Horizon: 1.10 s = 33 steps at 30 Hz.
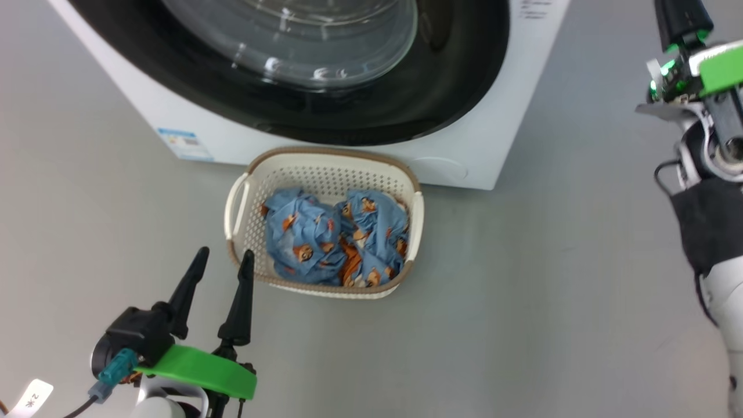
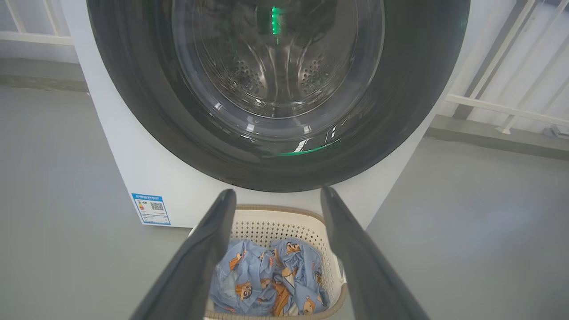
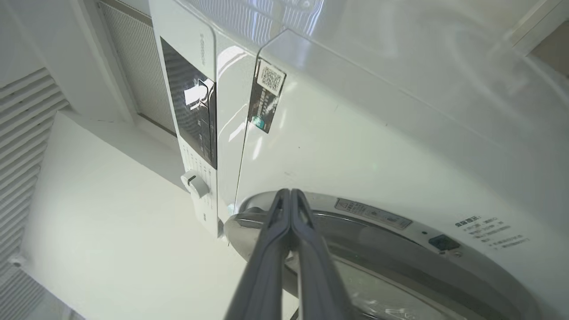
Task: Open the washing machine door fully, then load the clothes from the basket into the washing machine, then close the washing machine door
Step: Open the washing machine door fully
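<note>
Sequence check: your right gripper, fingers pressed together on nothing, points at the silvery edge of the large round washing machine door with the glossy black rim and glass bowl, likely to pry it. It looks slightly ajar on the big white front-loading washing machine. Your left gripper hovers spread wide and empty beside the small cream perforated plastic basket, which sits just before the machine with the light blue cartoon-print clothes inside. Handle or latch: can't make out. Door top is cut off in head view. Garment count unclear.

Grey floor throughout. White railing at back, on a grey kerb. Ribbed wall panels at left of rt wrist view, poss. vents.
</note>
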### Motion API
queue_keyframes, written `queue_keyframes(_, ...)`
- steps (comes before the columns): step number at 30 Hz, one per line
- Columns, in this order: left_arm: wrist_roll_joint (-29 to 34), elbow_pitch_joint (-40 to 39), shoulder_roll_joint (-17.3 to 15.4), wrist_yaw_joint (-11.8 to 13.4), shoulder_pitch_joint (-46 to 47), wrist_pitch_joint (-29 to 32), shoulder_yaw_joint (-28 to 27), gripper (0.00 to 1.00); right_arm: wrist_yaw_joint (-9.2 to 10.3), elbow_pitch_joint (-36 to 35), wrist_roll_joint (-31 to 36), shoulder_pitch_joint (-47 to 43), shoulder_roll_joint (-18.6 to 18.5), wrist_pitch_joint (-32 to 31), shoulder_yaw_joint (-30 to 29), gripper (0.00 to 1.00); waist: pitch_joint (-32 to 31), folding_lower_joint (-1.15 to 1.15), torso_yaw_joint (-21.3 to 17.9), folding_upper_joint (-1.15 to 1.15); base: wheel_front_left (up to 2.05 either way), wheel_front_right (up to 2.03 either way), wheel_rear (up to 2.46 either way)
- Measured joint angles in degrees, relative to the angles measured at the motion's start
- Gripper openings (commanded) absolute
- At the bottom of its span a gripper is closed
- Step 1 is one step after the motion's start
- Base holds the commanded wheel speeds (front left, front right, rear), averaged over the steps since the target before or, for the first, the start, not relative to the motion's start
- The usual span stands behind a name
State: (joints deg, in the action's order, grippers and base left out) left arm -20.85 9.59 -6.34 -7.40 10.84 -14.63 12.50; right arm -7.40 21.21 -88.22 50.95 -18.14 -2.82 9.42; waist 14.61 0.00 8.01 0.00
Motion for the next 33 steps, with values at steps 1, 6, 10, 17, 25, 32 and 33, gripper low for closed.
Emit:
queue_keyframes(1, -0.3, 0.0, 0.0, 0.0, 0.1, 0.0, 0.1, 1.0, 0.0, 0.3, -1.2, 0.8, -0.4, -2.1, 0.5, 0.0, 0.4, 0.0, 0.4, 0.0, 0.0, 0.0, 0.0)
queue_keyframes(6, -0.8, 0.0, 0.1, 0.0, 1.0, 0.0, 0.6, 1.0, 0.0, 3.4, -4.5, 4.4, -1.9, -10.0, 0.9, 0.0, 2.3, 0.0, 1.9, 0.0, 0.0, 0.0, 0.0)
queue_keyframes(10, -1.3, -0.2, 0.3, 0.0, 2.0, 0.0, 0.9, 1.0, 0.0, 6.1, -7.3, 7.2, -1.9, -15.5, 0.5, 0.0, 4.0, 0.0, 3.0, 0.0, 0.0, 0.0, 0.0)
queue_keyframes(17, -1.7, -0.9, 0.5, 0.0, 3.6, 0.0, 1.4, 1.0, 0.0, 11.8, -8.3, 11.6, -2.2, -21.2, -0.9, 0.0, 7.0, 0.0, 4.1, 0.0, 0.0, 0.0, 0.0)
queue_keyframes(25, -2.1, -1.3, 0.6, 0.0, 5.5, 0.0, 2.0, 1.0, 0.0, 16.2, -7.6, 16.2, -2.2, -25.5, -0.4, 0.0, 10.1, 0.0, 4.8, 0.0, 0.0, 0.0, 0.0)
queue_keyframes(32, -2.5, -1.7, 1.5, 0.0, 7.1, 0.0, 2.4, 1.0, 0.0, 17.8, -6.4, 19.7, -2.0, -26.9, 0.7, 0.0, 12.3, 0.01, 5.5, 0.0, 0.0, 0.0, 0.0)
queue_keyframes(33, -2.6, -1.7, 1.6, 0.0, 7.1, 0.0, 2.5, 1.0, 0.0, 18.0, -6.0, 19.9, -1.9, -27.0, 0.7, 0.0, 12.6, 0.0, 5.7, 0.0, 0.0, 0.0, 0.0)
